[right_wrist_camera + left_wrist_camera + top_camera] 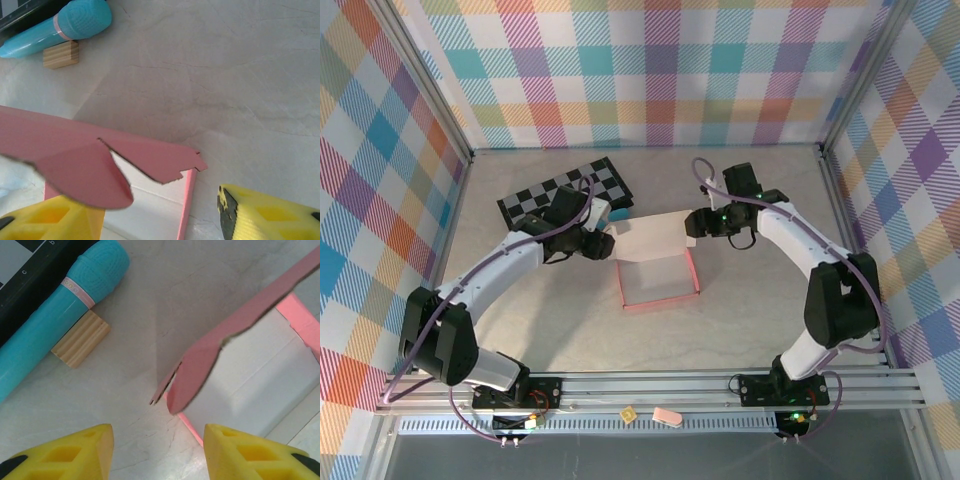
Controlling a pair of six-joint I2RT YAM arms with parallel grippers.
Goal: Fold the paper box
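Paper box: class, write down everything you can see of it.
The box is thin pink card with a pale greyish inner face. Partly folded: low side walls stand around the base, and the back panel, with a rounded flap and tabs, is raised. It sits on the table. The left gripper and right gripper, both open, flank its back corners; contact is unclear.
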